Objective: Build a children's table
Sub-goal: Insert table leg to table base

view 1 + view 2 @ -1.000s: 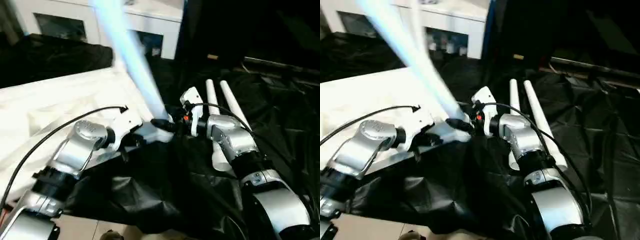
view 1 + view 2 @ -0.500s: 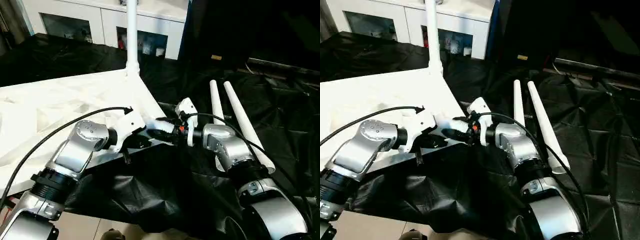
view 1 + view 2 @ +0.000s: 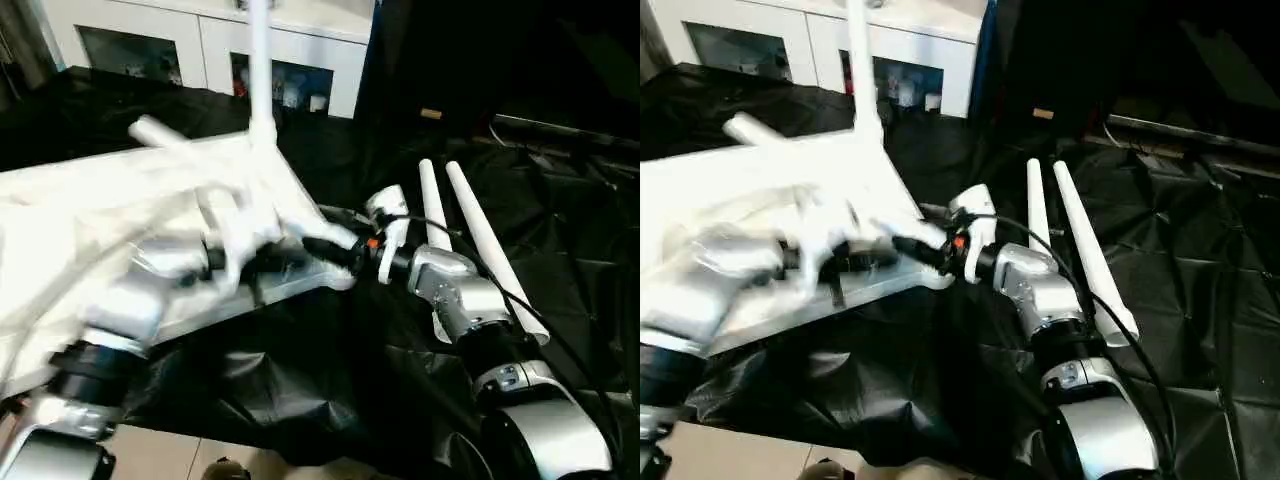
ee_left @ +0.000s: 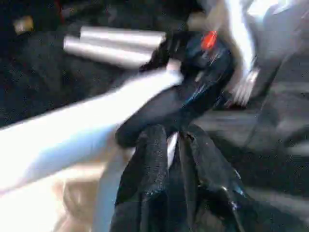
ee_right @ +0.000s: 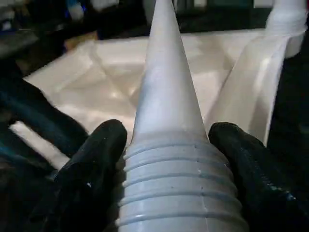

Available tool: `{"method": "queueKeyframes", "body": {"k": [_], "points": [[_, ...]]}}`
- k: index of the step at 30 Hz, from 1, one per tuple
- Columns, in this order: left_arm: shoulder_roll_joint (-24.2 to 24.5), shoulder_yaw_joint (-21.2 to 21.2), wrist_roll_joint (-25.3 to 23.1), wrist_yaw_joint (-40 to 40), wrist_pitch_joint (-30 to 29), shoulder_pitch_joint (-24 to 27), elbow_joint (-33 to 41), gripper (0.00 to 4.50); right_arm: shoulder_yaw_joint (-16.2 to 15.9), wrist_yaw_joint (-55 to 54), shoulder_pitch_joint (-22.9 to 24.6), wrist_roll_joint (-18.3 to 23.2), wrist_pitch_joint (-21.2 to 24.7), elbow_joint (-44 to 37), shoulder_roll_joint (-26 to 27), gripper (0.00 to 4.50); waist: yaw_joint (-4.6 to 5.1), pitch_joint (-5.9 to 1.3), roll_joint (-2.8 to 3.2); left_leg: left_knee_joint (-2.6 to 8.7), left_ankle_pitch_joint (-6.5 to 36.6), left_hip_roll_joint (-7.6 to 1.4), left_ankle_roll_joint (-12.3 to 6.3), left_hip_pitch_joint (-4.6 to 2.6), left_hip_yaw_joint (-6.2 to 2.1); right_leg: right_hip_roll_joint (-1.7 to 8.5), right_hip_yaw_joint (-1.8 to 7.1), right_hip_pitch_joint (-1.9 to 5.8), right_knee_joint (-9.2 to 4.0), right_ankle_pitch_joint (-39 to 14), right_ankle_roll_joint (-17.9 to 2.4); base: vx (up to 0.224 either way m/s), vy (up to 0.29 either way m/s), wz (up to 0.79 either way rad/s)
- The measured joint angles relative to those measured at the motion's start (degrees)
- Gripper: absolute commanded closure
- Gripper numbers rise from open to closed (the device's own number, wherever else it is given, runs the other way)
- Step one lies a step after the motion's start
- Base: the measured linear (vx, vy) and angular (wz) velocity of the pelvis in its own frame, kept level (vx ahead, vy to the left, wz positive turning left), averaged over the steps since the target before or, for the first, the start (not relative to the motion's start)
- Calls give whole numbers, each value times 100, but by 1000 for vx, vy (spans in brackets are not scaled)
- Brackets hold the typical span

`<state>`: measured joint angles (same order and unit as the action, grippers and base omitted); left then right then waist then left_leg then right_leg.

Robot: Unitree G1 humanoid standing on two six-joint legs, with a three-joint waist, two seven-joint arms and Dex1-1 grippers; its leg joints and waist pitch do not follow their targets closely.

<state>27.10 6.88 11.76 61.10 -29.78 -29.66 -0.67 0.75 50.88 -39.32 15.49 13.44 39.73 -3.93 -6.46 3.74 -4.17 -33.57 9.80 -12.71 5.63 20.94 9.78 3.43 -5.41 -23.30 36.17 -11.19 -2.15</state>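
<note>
The children's table top [image 3: 60,210] lies upside down on the left, ribs up. One white leg [image 3: 260,70] stands upright in its far corner socket. My right gripper [image 3: 335,245] is shut on the threaded end of a second leg [image 5: 166,87]. That leg slants low over the top, and its narrow tip [image 3: 140,128] points far left. My left gripper [image 4: 176,140] is right beside the right gripper at that threaded end. The left arm [image 3: 150,290] is smeared by motion. Two more legs [image 3: 432,205] [image 3: 490,240] lie side by side on the right.
A crumpled black sheet [image 3: 330,380] covers the floor under and around the parts. A white cabinet with glass doors [image 3: 290,50] stands at the back. A dark upright panel [image 3: 450,50] rises behind the loose legs.
The leg in my right gripper has swung from steeply raised to low across the table top, tip to the far left. My left arm is moving and now blurred.
</note>
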Motion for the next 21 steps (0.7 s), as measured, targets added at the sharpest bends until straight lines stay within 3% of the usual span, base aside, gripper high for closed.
{"method": "queueKeyframes", "body": {"k": [6, 7, 10, 16, 21], "points": [[-171, -594, 650, -112, -579, 239, -64, 306, 261, -228, 364, 349, 295, -468, 70, 178, -3, 2, 3, -3, -2, 0, 4, -4, -1, 0, 0, 5, 2, 10, -7, 0, 0, 0], [-232, -729, 696, -243, -714, 206, -136, 281, 294, -248, 400, 397, 345, -546, 100, 178, -2, 3, 5, -3, -4, 0, 6, -4, -1, 0, 0, 5, 2, 13, -7, 0, 0, 0], [-523, -1178, 875, -774, -1069, 49, -477, 264, 388, -351, 432, 548, 439, -802, 160, 178, -6, 4, 6, -5, -6, 0, 10, -4, -3, 0, -1, 6, 1, 22, -10, 0, 0, 0], [-1271, -2181, 1686, -1831, -1435, -461, -1104, 220, 467, -463, 528, 838, 599, -1268, 296, 178, -16, 5, 8, -13, -7, 0, 11, -4, -7, 0, -2, 14, -1, 26, -9, 0, 0, 0], [-1765, -2735, 2287, -2211, -1563, -642, -1266, 188, 551, -615, 531, 917, 635, -1447, 357, 178, -20, 6, 12, -13, -7, 0, 10, 3, -8, -1, -3, 13, -9, 25, -8, 0, 0, 0]]}}
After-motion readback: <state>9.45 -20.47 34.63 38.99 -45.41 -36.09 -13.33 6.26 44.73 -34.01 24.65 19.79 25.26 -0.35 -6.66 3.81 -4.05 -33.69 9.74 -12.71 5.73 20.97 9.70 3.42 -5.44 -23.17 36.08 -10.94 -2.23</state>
